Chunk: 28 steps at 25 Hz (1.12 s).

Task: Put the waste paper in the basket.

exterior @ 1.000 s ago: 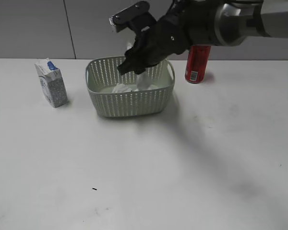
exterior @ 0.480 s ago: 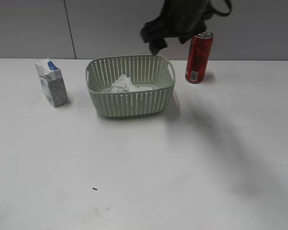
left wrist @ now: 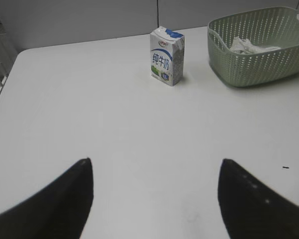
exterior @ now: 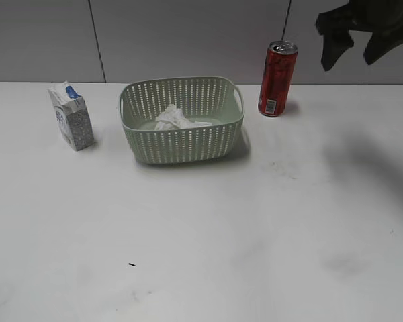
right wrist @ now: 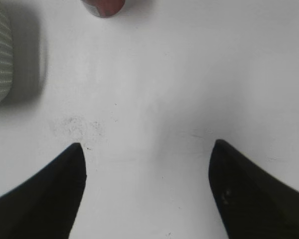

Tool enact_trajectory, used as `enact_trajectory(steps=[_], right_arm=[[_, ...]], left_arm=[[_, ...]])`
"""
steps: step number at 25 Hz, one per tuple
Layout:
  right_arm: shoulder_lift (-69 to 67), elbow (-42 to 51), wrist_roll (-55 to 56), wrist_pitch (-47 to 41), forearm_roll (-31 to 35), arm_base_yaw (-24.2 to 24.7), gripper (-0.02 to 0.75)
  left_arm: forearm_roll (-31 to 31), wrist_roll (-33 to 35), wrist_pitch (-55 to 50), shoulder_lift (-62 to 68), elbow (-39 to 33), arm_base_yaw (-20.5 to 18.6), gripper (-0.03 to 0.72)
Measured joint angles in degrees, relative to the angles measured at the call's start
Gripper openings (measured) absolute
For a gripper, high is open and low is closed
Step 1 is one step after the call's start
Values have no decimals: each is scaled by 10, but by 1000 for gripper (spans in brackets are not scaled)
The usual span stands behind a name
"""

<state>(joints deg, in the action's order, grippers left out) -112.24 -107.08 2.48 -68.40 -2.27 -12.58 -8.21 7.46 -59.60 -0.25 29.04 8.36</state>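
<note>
Right gripper (exterior: 357, 48) apart, crumpled white waste paper (exterior: 174, 119)

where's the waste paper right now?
In the exterior view the waste paper lies inside the basket, left of centre on the table, between the milk carton and the red can.

Right pincer (exterior: 360, 45) black, blurred; left pincer (left wrist: 154, 199) fingers dark, tapered

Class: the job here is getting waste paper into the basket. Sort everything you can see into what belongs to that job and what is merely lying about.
Belongs to the job:
waste paper, lying inside the basket
basket
right end effector, open, raised off to the right

Just lying about:
milk carton, left of the basket
red can, right of the basket
</note>
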Motion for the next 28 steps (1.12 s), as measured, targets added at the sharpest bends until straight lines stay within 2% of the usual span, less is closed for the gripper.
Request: enact_trajectory(steps=[3, 6, 10, 15, 19, 23, 28], right_arm=[[64, 49, -2, 0, 0, 4, 575], [163, 143, -4, 1, 9, 4, 573], [309, 323, -11, 21, 15, 4, 573], [511, 556, -12, 106, 16, 4, 572], [665, 695, -12, 145, 16, 4, 572], [810, 794, -12, 149, 17, 4, 572], [965, 827, -12, 144, 23, 4, 572]], left_arm=[[1, 0, 0, 0, 0, 0, 571], [2, -1, 0, 0, 0, 0, 571], [3, -1, 0, 0, 0, 0, 571], [3, -1, 0, 0, 0, 0, 570], [3, -1, 0, 0, 0, 0, 562], [3, -1, 0, 0, 0, 0, 561], [3, -1, 0, 0, 0, 0, 560]])
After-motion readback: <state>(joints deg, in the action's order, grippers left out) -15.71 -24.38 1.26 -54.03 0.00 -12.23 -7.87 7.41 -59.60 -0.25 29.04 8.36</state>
